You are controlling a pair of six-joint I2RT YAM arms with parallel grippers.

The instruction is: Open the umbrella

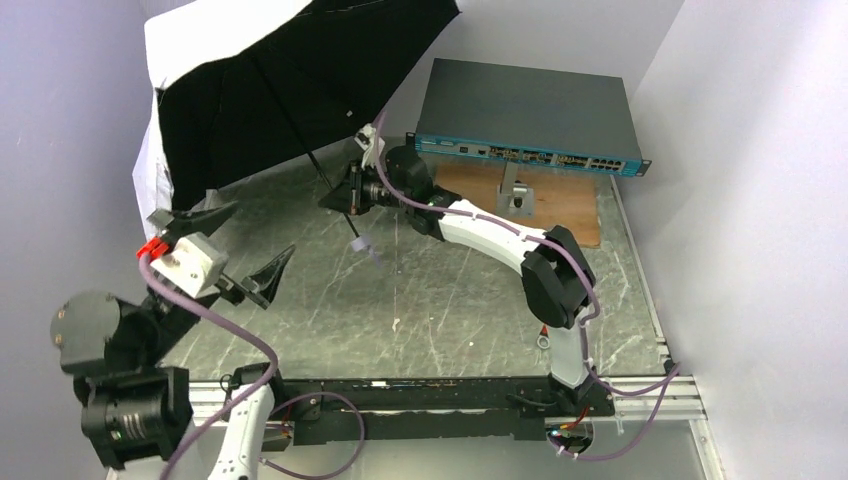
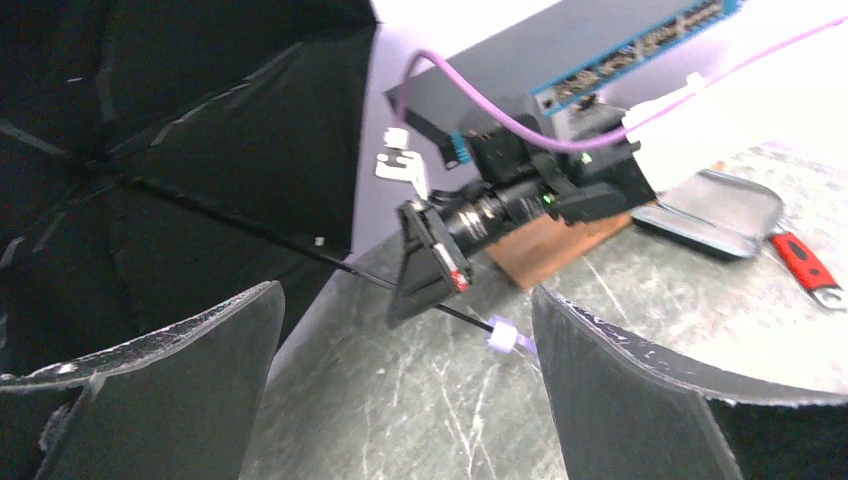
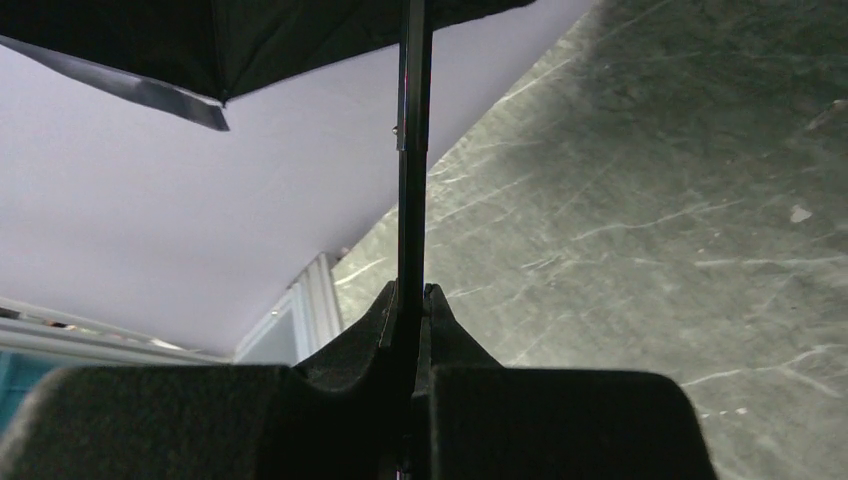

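The right gripper (image 1: 340, 197) pinches the umbrella (image 1: 290, 90) by its shaft (image 3: 412, 180). The canopy (image 2: 200, 150) spreads open beyond the fingertips (black face showing), and the handle (image 1: 366, 246) is just behind them. The left gripper (image 1: 265, 226) is spread wide, empty, apart from the shaft.

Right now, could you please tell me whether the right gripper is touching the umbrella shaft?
Touching. In the right wrist view the right gripper is clamped on the thin black umbrella shaft, which runs up from between its jaws with no gap on either side.
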